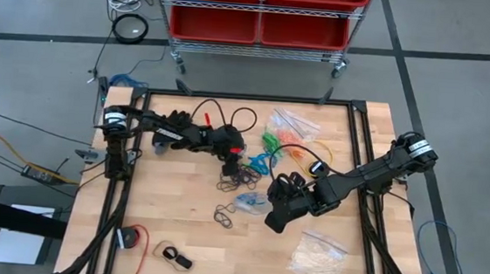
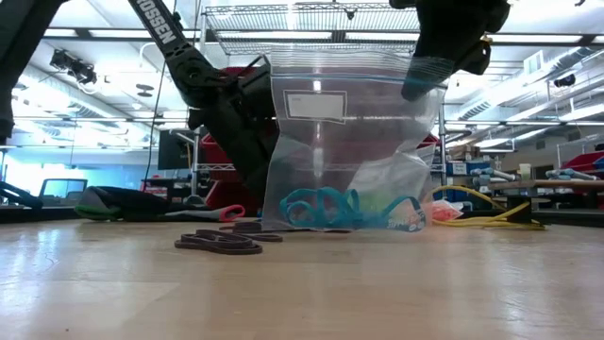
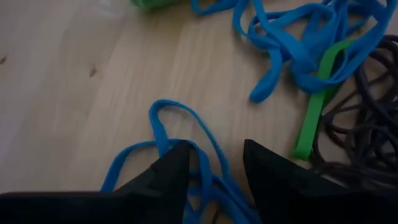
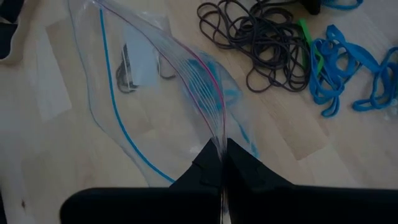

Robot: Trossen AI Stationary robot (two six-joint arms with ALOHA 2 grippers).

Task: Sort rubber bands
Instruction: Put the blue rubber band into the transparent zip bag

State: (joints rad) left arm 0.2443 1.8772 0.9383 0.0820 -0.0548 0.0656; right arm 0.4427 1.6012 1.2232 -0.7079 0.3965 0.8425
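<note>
— Blue rubber bands, thin elastic loops, lie on the wooden desk right at the left end effector; its two dark fingers stand parted, a strand running between them, nothing gripped.
— And beyond those fingers?
— More blue loops, one green band and a tangle of black bands.
— What of the right end effector?
— Clenched on the rim of a clear zip-top plastic bag, held upright. Blue bands inside the bag sit at its bottom, below that end effector.
</note>
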